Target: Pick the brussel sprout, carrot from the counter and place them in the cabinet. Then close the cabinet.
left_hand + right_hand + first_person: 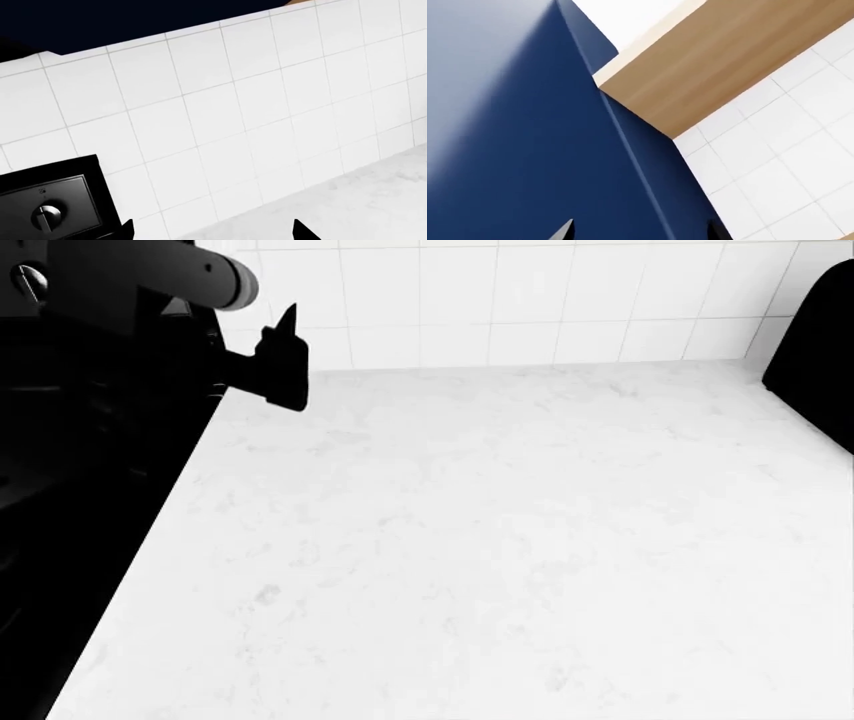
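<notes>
**Risk check: cabinet stage, no produce in view**

Left hand (283,360) hangs released and empty over the white veined stone counter (507,540). Right hand (637,231) is spread, empty, close to the navy flat-panel cabinet door (514,140); a push off-centre could glance off.

Count: brussel sprout 0 visible, carrot 0 visible, doors 1; placement cannot be confirmed

My fingertips (127,230) poke in, spread apart, with nothing between them. Ahead is a tiled wall (253,110) meeting the counter (373,200). A black panel's knob (47,216) sits beside one tip.
</notes>
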### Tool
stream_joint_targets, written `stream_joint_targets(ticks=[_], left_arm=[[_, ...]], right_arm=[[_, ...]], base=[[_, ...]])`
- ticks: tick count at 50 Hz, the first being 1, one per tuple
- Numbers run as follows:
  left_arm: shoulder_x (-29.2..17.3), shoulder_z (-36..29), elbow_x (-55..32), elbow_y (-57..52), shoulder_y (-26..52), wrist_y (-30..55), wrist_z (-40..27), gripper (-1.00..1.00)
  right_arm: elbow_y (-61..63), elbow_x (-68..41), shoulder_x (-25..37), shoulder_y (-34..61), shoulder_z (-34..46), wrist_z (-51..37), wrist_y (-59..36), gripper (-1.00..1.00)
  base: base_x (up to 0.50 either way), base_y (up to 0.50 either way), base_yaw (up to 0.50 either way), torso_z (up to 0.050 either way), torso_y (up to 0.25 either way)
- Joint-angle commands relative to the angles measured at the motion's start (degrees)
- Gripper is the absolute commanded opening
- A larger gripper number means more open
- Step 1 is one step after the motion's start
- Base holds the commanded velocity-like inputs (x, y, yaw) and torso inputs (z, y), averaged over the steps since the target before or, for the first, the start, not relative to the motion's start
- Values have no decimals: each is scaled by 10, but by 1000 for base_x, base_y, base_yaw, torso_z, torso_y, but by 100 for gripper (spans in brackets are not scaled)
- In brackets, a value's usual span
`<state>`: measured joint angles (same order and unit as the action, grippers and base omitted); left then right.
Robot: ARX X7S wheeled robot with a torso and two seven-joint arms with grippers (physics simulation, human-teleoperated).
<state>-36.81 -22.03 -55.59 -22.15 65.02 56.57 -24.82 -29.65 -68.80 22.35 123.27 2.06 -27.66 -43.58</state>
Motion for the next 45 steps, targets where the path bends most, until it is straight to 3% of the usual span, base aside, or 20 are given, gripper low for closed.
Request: stream_joint_targets(ticks=[1,22,45], left_arm=[[-3,-1,1,-1,-8,-6,1,100],[-8,0,4,-1,-22,-18,3,100],[-11,3,-1,-2,-25,-21,1,100]], right_arm=[[-40,-4,-53,42,71,73,-19,100],[-79,58,-101,85,163,166,-25,100],[-152,252,-161,107,309,349,62,100]], base=[[0,0,0,0,0],[0,2,4,0,0],[1,3,4,0,-3]])
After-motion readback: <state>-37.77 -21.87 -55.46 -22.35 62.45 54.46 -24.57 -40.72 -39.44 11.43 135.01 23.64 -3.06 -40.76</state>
